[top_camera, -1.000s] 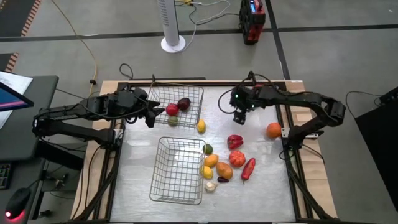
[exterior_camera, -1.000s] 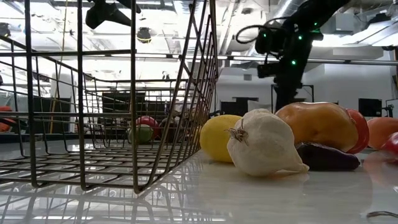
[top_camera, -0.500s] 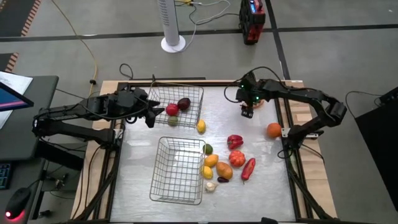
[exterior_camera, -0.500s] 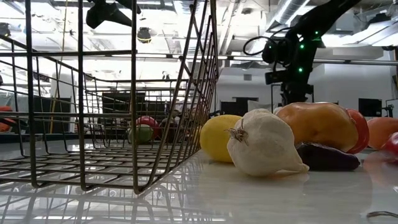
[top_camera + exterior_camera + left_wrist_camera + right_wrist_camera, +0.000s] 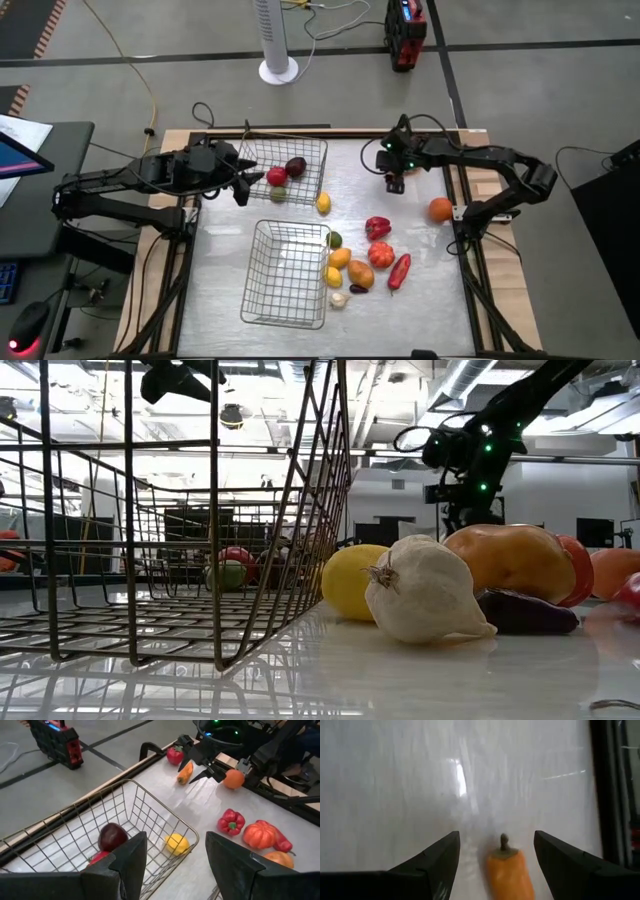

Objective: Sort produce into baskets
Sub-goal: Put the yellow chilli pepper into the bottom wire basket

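Orange carrot [image 5: 506, 870] lies between the spread fingers of the right gripper [image 5: 394, 182], near the table's far edge and well apart from the far basket [image 5: 285, 170]; the fingers are apart and clamp nothing. The step in hand appears to be the pick of this carrot; the next move likely calls for lowering, closing on it, then carrying it to a basket. The left gripper [image 5: 170, 857], fingers apart and empty, waits just beside the far basket, which holds a dark plum [image 5: 112, 836] and a red piece with a green piece [image 5: 279, 194]. The near basket [image 5: 285, 275] looks empty. Beside it lie a lemon [image 5: 355, 582], garlic [image 5: 420, 592] and other pieces. Whether the fingertips touch the table cannot be told. In the high view, the right arm hides the carrot.
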